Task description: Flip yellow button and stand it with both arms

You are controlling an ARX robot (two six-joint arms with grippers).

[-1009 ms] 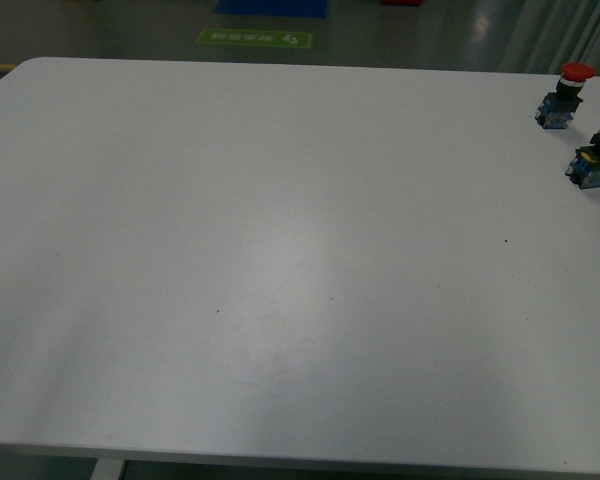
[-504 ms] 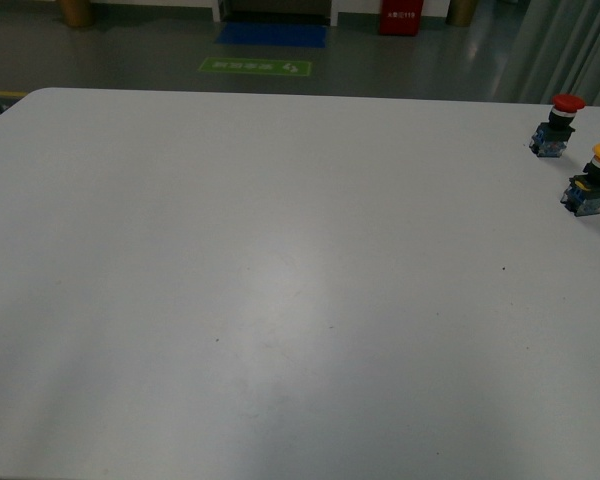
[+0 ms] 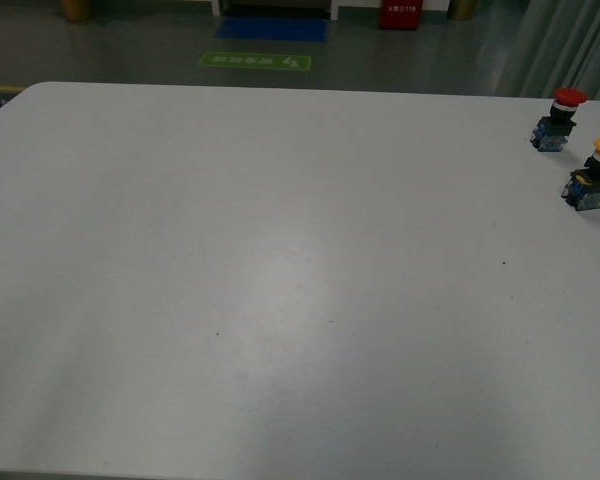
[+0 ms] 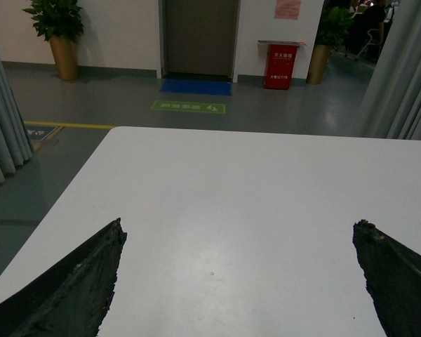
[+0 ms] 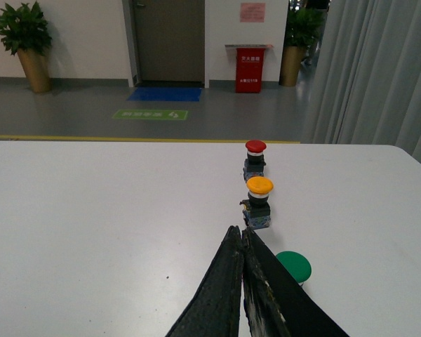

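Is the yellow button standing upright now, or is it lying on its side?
Upright. The yellow button stands on its blue-black body with the yellow cap on top, apart from the red button behind it.

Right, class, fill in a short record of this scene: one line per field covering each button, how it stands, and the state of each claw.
yellow button: upright, cap up, on the white table, near its far right side
red button: upright, just beyond the yellow one, apart from it
green button: nearest the right claw, partly hidden behind it
left claw: open wide, holding nothing
right claw: shut, empty, short of the yellow button
front view: no arm visible
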